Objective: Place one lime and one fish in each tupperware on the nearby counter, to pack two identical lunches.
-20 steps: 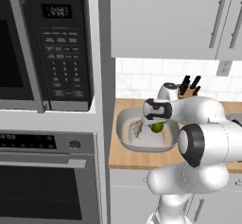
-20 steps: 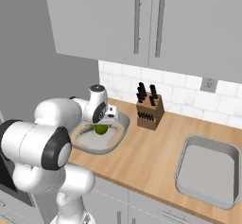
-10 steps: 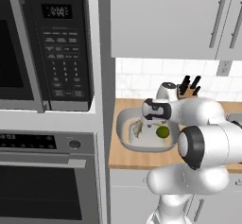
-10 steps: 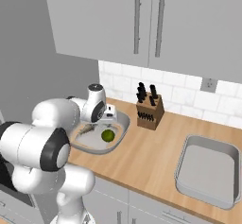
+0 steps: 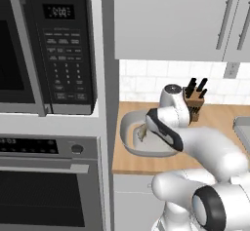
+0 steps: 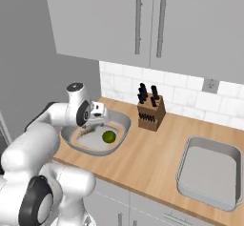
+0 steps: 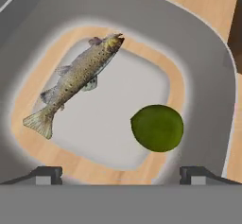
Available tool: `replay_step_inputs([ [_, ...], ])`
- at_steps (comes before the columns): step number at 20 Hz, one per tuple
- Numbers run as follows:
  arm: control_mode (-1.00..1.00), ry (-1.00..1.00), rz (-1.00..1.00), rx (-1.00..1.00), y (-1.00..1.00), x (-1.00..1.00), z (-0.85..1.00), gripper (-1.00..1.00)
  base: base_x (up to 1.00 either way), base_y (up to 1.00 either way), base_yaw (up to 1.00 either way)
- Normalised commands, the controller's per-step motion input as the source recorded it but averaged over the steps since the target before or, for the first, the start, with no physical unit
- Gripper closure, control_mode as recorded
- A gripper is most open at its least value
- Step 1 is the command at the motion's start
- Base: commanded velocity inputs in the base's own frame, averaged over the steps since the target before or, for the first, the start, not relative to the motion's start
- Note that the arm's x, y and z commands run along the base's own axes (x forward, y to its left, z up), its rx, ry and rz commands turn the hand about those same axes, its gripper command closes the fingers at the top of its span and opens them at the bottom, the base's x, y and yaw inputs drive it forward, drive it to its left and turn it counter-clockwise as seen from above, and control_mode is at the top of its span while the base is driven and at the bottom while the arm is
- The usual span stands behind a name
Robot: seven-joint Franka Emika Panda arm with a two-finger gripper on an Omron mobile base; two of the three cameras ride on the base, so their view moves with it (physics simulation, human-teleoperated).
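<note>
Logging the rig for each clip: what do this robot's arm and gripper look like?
A glossy white arm of rounded, bulbous segments, with dark grey to black bands and caps at the joints. The hand is white too, ending in a two-finger gripper whose small fingertips are dark grey and blocky. No cables can be seen.

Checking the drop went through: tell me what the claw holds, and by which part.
Nothing. The claw is open above the tupperware; the lime and the fish lie loose inside it.
</note>
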Motion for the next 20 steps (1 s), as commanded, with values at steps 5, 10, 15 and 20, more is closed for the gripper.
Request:
replay_step_inputs([
  [5, -1.0, -0.24, -0.13, 0.07, 0.0, -0.79, 0.81, -1.0, 0.0, 0.0, 0.0],
  [10, -1.0, -0.11, -0.08, 0.1, 0.0, -0.73, 0.78, -1.0, 0.0, 0.0, 0.0],
  [15, -1.0, -0.1, -0.06, 0.08, 0.0, -0.76, 0.63, -1.0, 0.0, 0.0, 0.0],
  [20, -1.0, -0.09, -0.05, 0.0, 0.0, -0.87, 0.23, -1.0, 0.0, 0.0, 0.0],
])
